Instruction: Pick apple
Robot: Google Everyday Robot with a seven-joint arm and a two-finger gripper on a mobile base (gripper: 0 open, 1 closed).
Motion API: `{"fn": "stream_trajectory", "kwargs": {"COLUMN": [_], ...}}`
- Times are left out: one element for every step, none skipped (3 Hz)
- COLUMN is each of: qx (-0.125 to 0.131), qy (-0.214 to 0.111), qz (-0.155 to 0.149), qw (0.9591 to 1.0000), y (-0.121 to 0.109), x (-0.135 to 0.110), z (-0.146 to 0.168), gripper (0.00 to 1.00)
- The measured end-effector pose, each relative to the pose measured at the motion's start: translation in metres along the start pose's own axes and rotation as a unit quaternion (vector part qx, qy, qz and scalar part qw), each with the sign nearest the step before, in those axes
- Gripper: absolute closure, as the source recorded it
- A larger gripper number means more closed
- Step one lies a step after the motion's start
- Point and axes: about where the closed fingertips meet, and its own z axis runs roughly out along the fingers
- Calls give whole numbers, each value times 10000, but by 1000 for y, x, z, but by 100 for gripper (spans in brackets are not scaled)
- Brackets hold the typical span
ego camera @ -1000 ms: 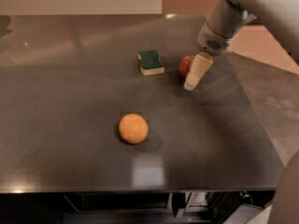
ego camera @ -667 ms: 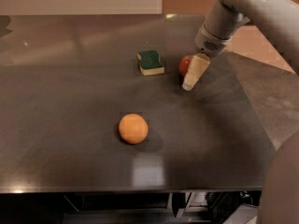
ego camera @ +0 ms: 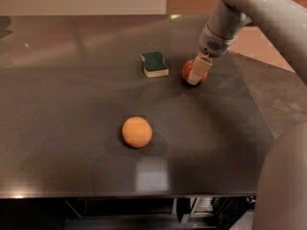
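Note:
The small red apple (ego camera: 186, 70) lies on the dark tabletop (ego camera: 72, 90), right of the middle toward the back. My gripper (ego camera: 197, 72) hangs down from the grey arm at the upper right and stands right at the apple. Its pale tip covers the middle of the apple, and red shows on both sides of it. The apple rests on the table.
A green-and-yellow sponge (ego camera: 155, 64) lies just left of the apple. An orange round fruit (ego camera: 137, 132) sits nearer the front, in the middle. The table's right edge (ego camera: 254, 114) runs just right of the gripper. The arm's grey body fills the right side.
The gripper has shifted a little left and back, from the apple's right front to squarely in front of it. The apple, sponge and orange fruit have not moved.

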Motion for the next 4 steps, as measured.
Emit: {"fn": "stream_trajectory", "kwargs": {"qx": [-51, -111, -251, -380], "qy": [-65, -130, -203, -349], "qz": [-52, -287, -641, -980], "qw": [10000, 9994, 9974, 9939], "y": [4, 20, 44, 64], "x": [-3, -7, -14, -25], "z": [-9, -32, -62, -90], "gripper": [65, 88, 100, 100]}}
